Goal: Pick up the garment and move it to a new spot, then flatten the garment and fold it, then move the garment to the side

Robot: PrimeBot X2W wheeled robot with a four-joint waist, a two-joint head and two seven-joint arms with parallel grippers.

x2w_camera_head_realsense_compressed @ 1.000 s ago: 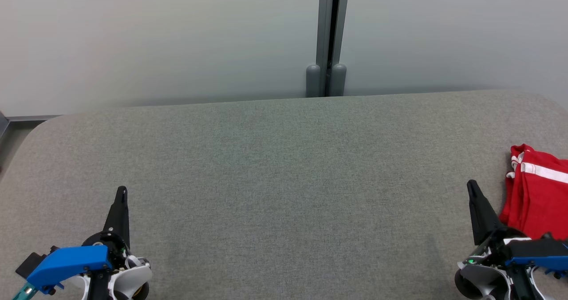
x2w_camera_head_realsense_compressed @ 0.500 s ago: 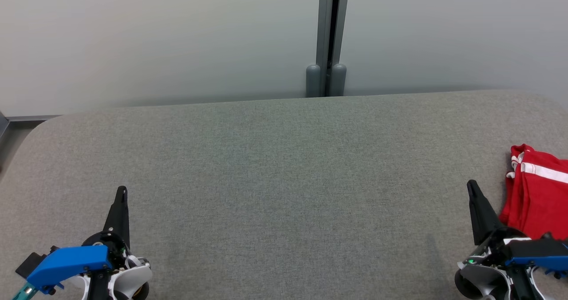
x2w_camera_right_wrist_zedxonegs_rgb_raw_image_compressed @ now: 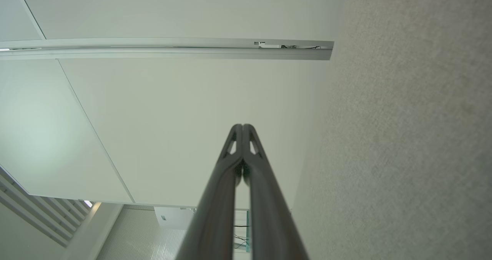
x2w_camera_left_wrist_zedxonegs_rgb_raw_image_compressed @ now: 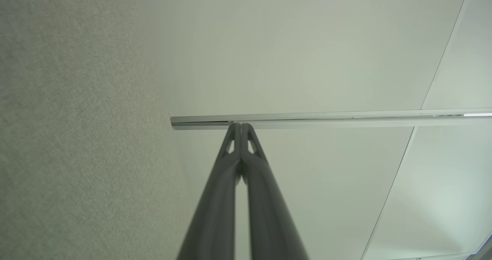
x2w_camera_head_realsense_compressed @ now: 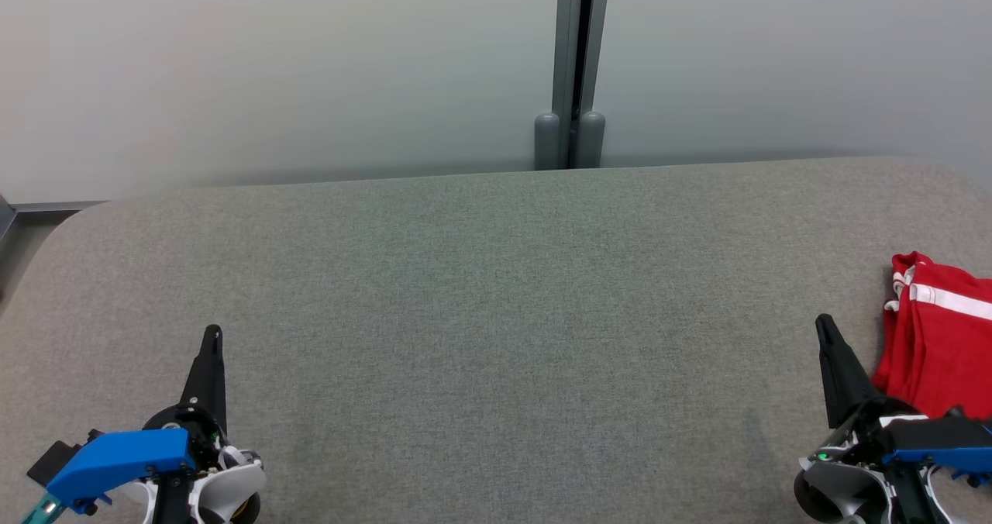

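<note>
From my head, the red, white-striped garment [x2w_camera_head_realsense_compressed: 938, 346] lies at the right edge of the grey table [x2w_camera_head_realsense_compressed: 496, 291], just beside my right claw [x2w_camera_head_realsense_compressed: 823, 321]. My left claw [x2w_camera_head_realsense_compressed: 212, 332] sits low on the left, well apart from it. Both claws are pinched closed and empty.

Along my left wrist, the fingers [x2w_camera_left_wrist_zedxonegs_rgb_raw_image_compressed: 219, 198] press together at the tips, with the table cloth alongside.

Along my right wrist, the fingers [x2w_camera_right_wrist_zedxonegs_rgb_raw_image_compressed: 219, 206] meet the same way.

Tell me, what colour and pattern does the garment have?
The garment is red with white stripes, best seen in the head view.
</note>
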